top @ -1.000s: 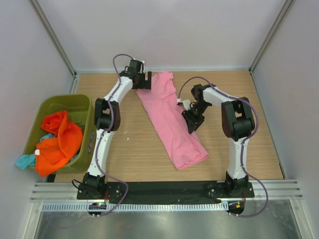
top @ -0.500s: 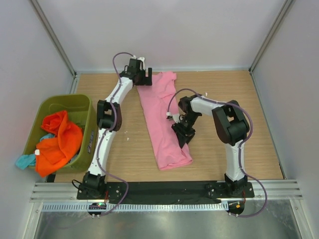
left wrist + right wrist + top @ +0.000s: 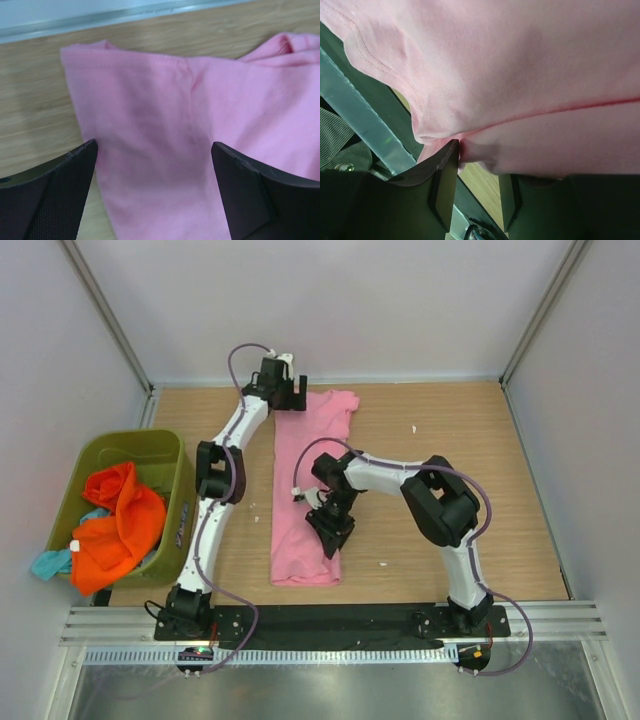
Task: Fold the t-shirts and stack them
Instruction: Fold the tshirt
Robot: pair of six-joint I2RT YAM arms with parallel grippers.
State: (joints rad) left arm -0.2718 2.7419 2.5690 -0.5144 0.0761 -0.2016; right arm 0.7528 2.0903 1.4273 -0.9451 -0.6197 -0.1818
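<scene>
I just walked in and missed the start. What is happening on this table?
Two robot arms are working on a pink t-shirt spread lengthwise on the table. The right gripper is partly open at its edge, and the left gripper hangs open over the far sleeve. More clothes lie in the green basket.
</scene>
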